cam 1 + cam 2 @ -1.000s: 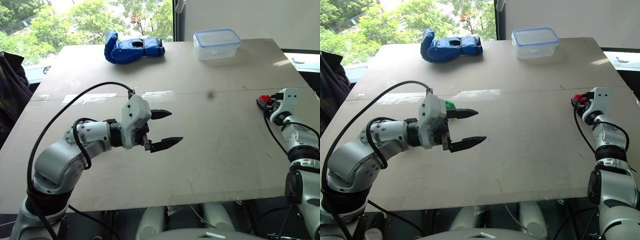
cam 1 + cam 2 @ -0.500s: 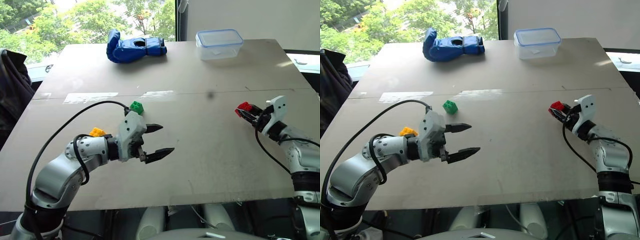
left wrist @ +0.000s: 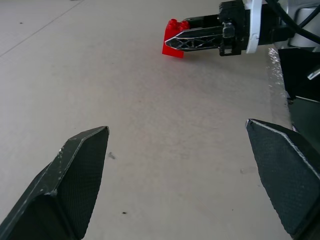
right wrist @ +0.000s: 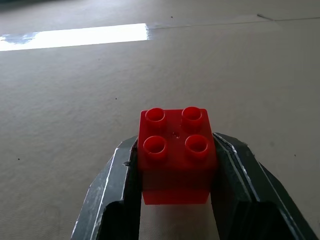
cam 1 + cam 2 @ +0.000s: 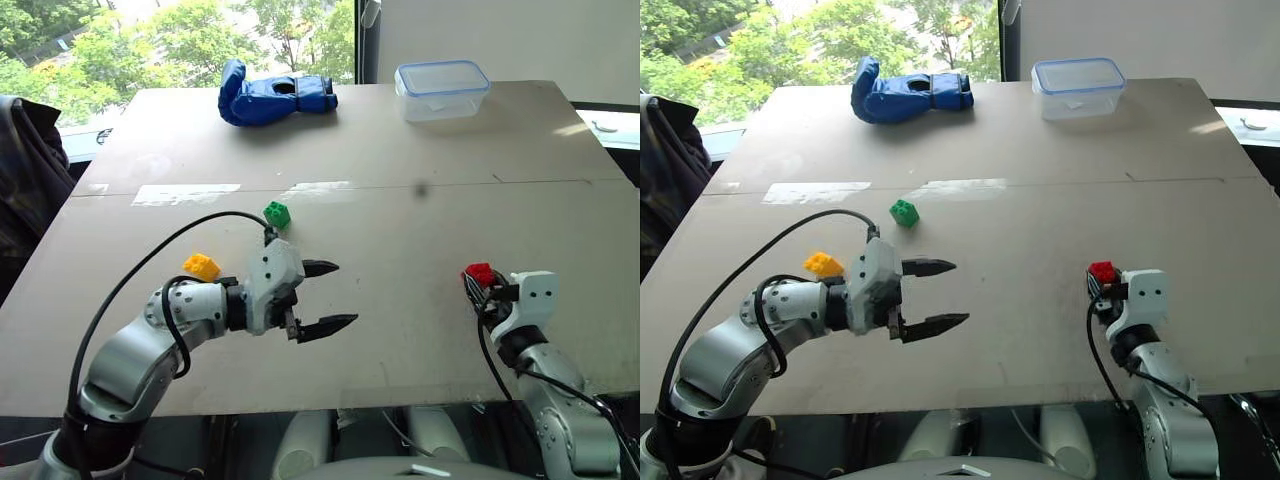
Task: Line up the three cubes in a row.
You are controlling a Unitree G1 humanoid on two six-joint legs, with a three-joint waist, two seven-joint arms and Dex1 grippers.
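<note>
Our right fingers (image 4: 175, 200) clamp the small red studded plastic cube (image 4: 176, 155) near the tabletop's (image 5: 430, 230) right edge; left fingers (image 5: 325, 297) gape, empty. Green cube (image 5: 277, 214) and yellow-orange cube (image 5: 201, 267) sit left — we should carry red level, setting it in line with them.

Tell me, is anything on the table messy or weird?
Nothing is spilled or broken. The cubes aren't in a row: green cube and yellow-orange cube sit apart, and the right gripper holds the red cube.
</note>
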